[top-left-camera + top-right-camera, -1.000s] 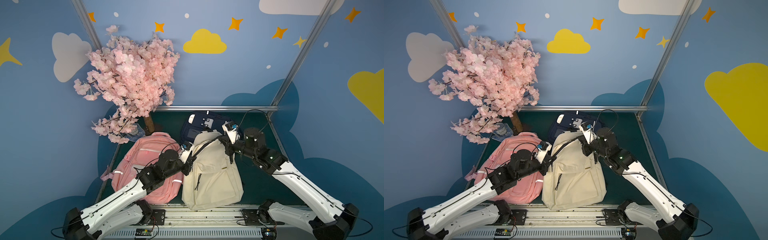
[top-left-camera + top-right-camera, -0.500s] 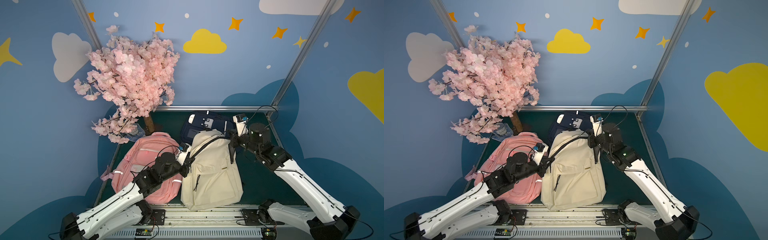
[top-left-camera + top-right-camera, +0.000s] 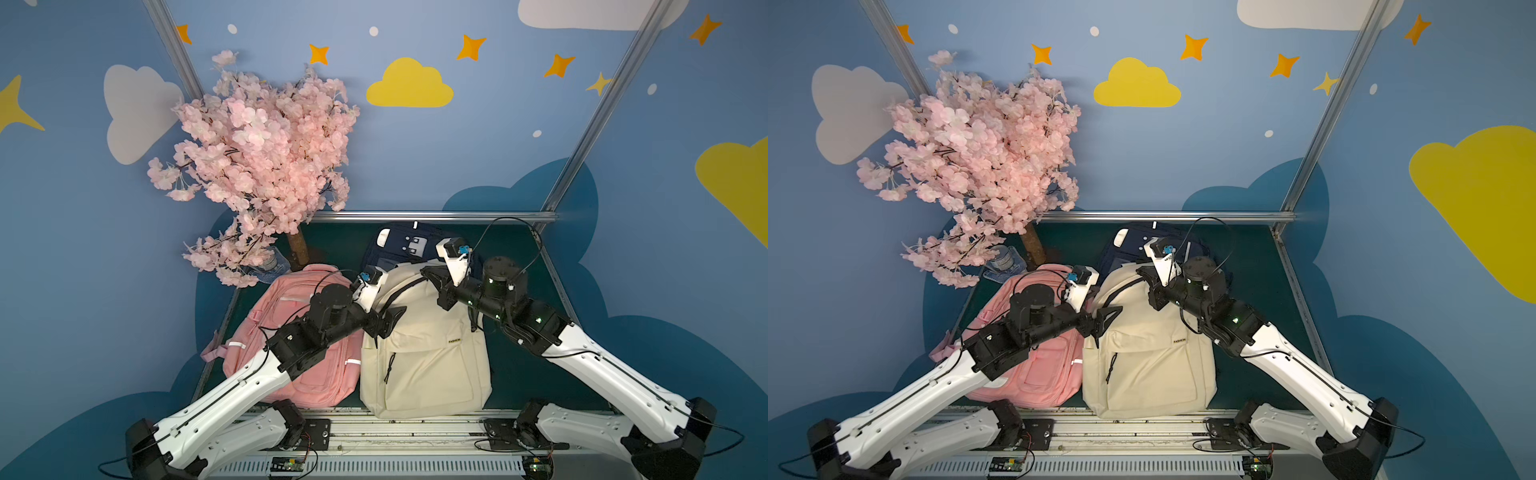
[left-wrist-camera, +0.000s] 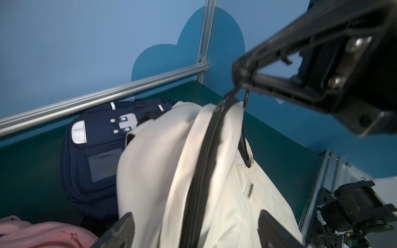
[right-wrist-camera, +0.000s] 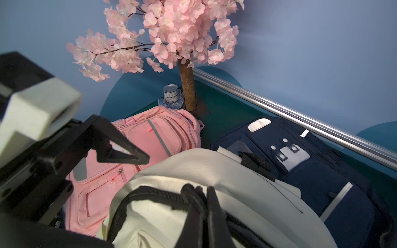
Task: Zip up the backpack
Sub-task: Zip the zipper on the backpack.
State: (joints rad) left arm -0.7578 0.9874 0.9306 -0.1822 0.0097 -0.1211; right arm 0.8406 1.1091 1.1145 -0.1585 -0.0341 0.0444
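The cream backpack (image 3: 428,365) lies flat in the middle of the green table (image 3: 336,245). Its bottom reaches the front edge and its top points to the far edge. On its left side it touches the pink backpack (image 3: 316,382); no free strip shows between them. Its top lies over the near part of the navy backpack (image 3: 395,249), which sits close along the rail (image 3: 432,217) of the far edge. The widest strip of bare table is to the right of the cream backpack, up to the right edge, and the right arm crosses above this strip.

The right gripper (image 5: 202,191) is at the top of the cream backpack. Its fingers are pressed together and pinch the black zipper pull (image 4: 231,94). The zipper (image 4: 204,163) runs as a dark line along the top ridge up to this pull; whether its teeth are joined there cannot be told.

The left gripper (image 3: 390,322) is over the upper left side of the same backpack, with its fingers spread wide, one on each side of the zipper line, and holds nothing.

The blossom tree (image 3: 266,158) stands in the far left corner, and a small can (image 5: 170,94) is just beside its trunk. The walls are blue with painted clouds and stars.
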